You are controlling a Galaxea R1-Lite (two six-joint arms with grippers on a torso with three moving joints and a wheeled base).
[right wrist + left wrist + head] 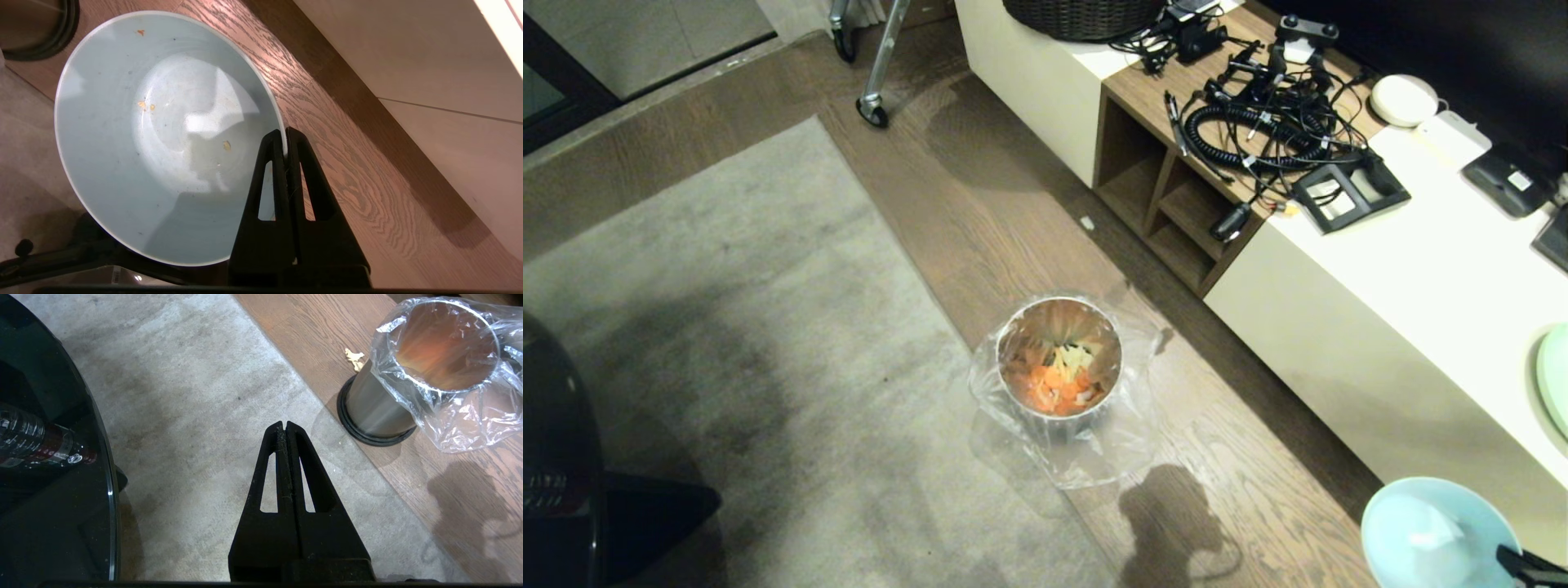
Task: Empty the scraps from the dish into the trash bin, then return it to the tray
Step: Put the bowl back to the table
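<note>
A: What is the right end effector (284, 136) holding?
B: It pinches the rim of the dish (163, 134), nearly empty, above the wooden floor.
A: And the scraps (1058, 384)?
B: In the trash bin (1059, 363). The left end effector (284, 428) is pressed together, holding nothing.

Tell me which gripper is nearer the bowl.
Right. The right gripper is shut on the bowl's rim, holding it over the wood floor. The left gripper hangs shut over the rug beside the trash bin, away from the bowl.
</note>
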